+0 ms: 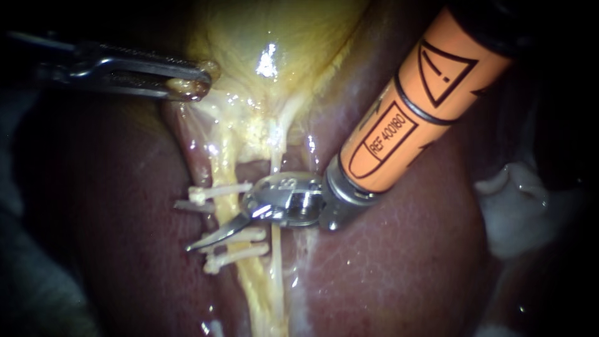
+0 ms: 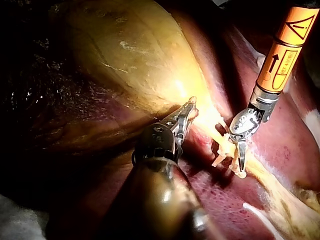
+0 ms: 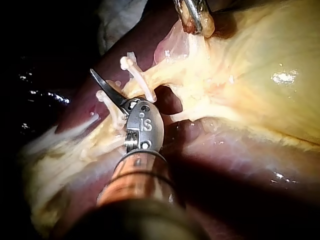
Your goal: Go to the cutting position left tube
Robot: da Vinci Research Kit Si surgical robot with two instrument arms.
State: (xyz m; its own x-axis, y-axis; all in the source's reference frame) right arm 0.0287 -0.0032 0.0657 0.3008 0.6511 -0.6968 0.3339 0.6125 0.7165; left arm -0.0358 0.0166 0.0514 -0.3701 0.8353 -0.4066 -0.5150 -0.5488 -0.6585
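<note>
Right instrument (image 1: 219, 235) slants down-left, tip at left tube (image 1: 224, 167).

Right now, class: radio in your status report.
Left instrument shut on gallbladder. Right instrument across left tube, between clips. No obstruction seen.

Dark liver (image 1: 405, 262), yellow gallbladder (image 1: 293, 31) (glistening)

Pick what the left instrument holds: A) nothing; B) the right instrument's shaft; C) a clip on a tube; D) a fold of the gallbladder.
D: the left instrument grips a yellowish fold at the edge of the gallbladder, apart from the clips.
</note>
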